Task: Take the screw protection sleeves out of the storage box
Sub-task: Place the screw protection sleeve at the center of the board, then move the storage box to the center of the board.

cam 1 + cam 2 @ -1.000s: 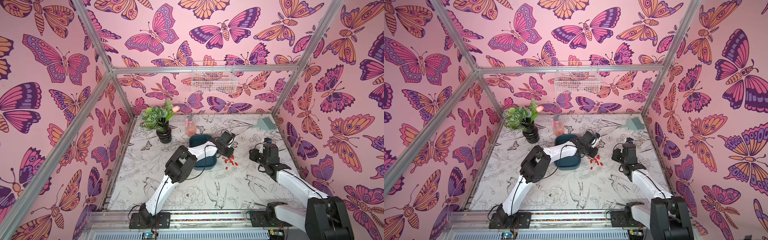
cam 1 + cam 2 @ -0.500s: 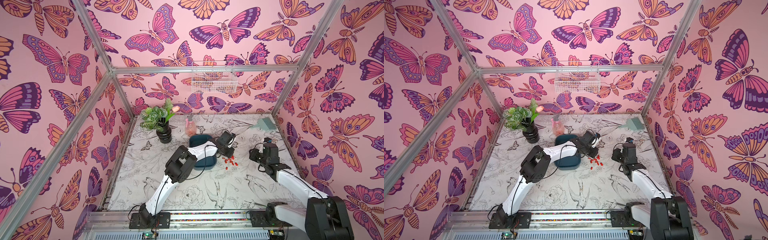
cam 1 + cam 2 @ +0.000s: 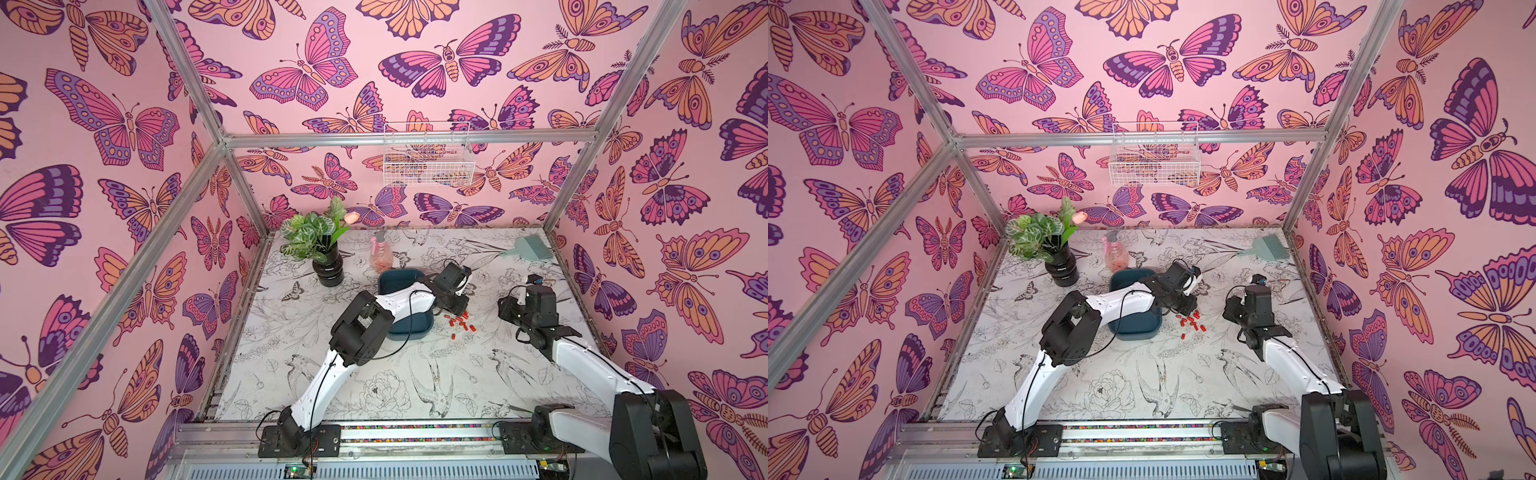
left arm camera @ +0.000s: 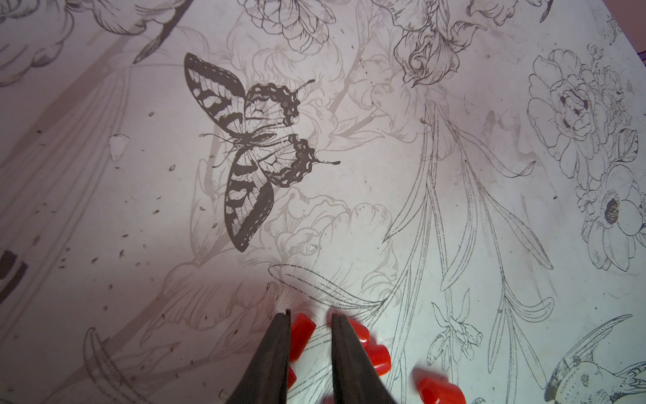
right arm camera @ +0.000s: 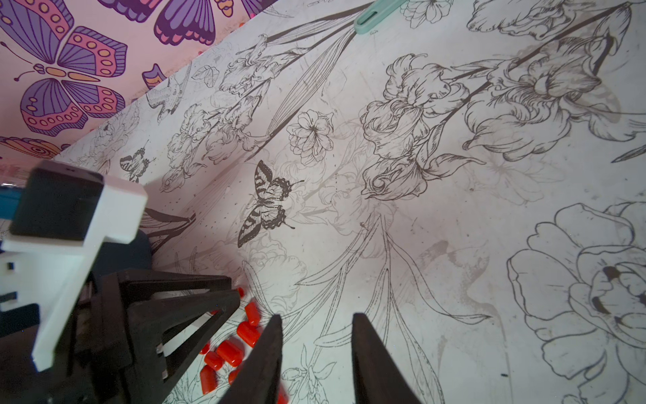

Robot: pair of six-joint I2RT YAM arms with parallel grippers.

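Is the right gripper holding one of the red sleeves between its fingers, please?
No: in the right wrist view the right gripper has its fingers apart over bare table, the screw protection sleeves lying beside them.

**Sleeves beside the box**
Red sleeves [image 3: 460, 325] lay scattered on the table [image 3: 374, 390] at mid-frame, just right of the teal box [image 3: 419, 332]. The left gripper [image 3: 461, 311] hung over them, and the right gripper [image 3: 503, 309] stood apart, further right.

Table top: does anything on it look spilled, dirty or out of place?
The screw protection sleeves lie scattered loose on the table beside the storage box, at the left gripper. Small dark specks also dirty the table nearby.
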